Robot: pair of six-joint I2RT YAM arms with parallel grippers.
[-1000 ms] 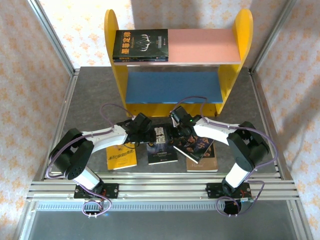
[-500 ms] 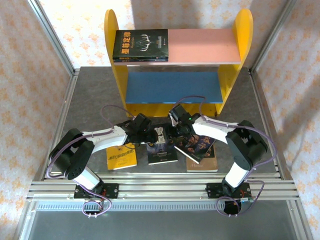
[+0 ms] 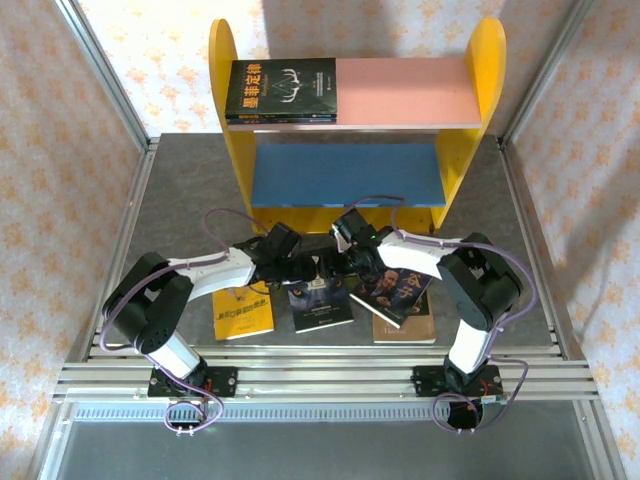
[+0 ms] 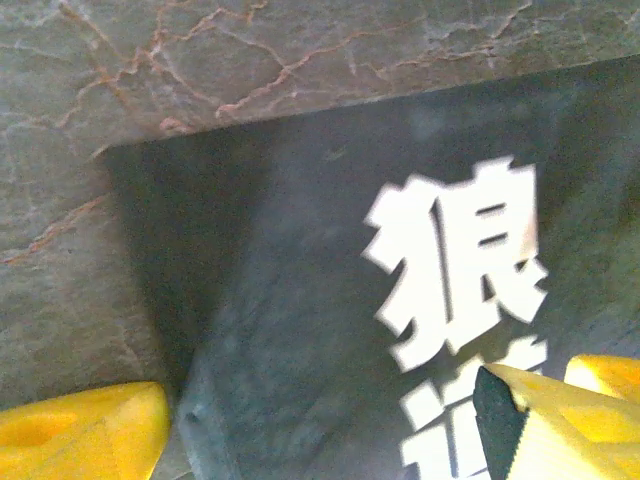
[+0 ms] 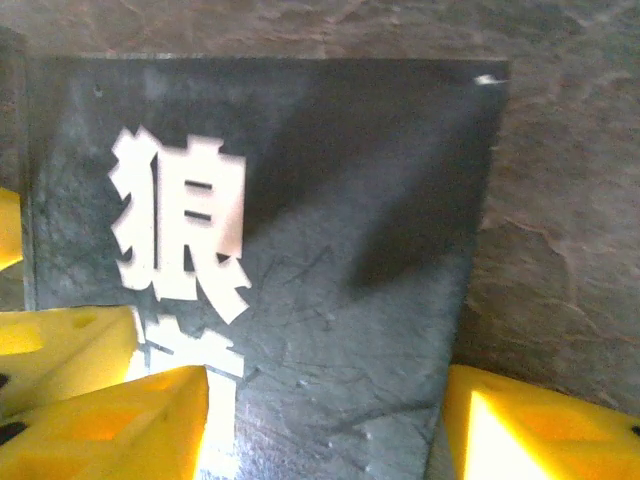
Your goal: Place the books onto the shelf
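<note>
**Dark book (image 3: 322, 303) flat near the tabletop's (image 3: 180, 200) front edge, before the shelf (image 3: 232, 150), with both grippers over its far end.**

From above, the arms hide the book's far end. Up close, only a large white 狼 reads clearly, and the character below it is cut off. The left gripper (image 4: 310, 435) and right gripper (image 5: 320, 430) are both spread across the cover, and contact is unclear. A yellow book (image 3: 243, 312) lies toward the left edge. Toward the right edge, another dark book (image 3: 397, 288) sits askew on a brown one (image 3: 408, 328). On the shelf's pink board lies a black book (image 3: 280, 90) titled 墨菲定律.
</note>
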